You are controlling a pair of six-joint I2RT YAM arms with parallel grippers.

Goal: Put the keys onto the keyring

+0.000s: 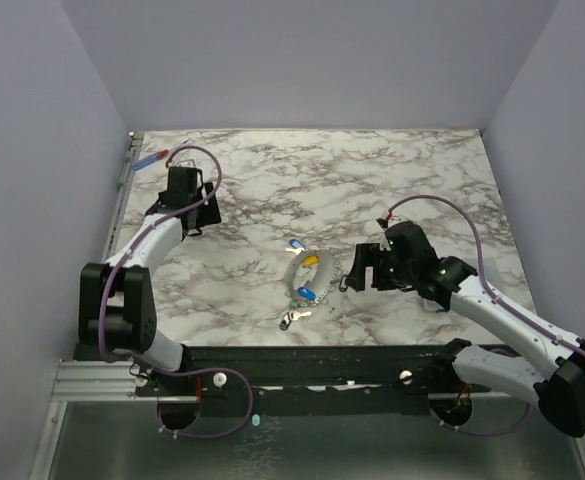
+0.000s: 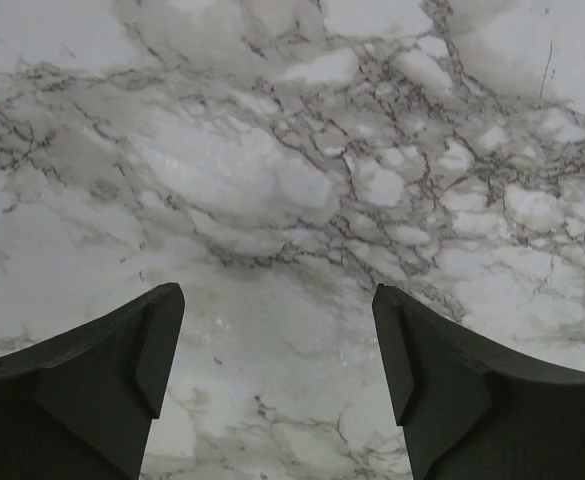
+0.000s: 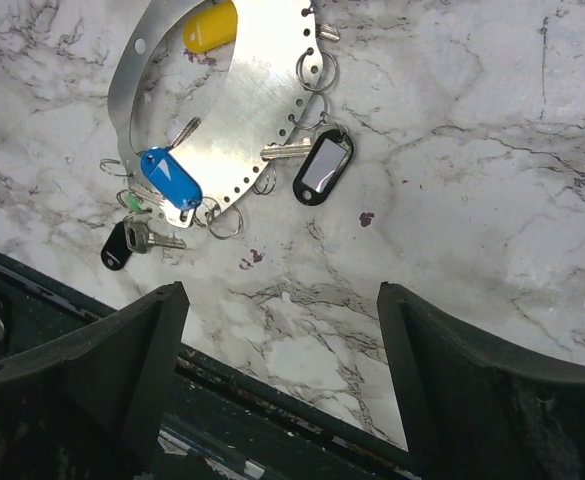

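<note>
Your right hand [image 1: 357, 272] is hovering low over the tabletop [image 1: 422, 180] close to its near edge, fingers spread wide with nothing between them. The keyring [image 1: 298, 272] is lying just to that hand's left, about midway along the near edge, its long axis running from the near edge toward the far one. In the right wrist view it is sitting ahead of the open fingers and off to the left. The keys [image 3: 144, 238] are clustering around it: a yellow tag [image 3: 210, 25] at one end, a blue tag [image 3: 169, 178] at the other, and a black tag [image 3: 322, 167] beside its rim. Your left hand [image 1: 202, 213] is also gaping wide and empty, well apart toward the far left corner. By my reckoning, the right arm is the nearer one.
</note>
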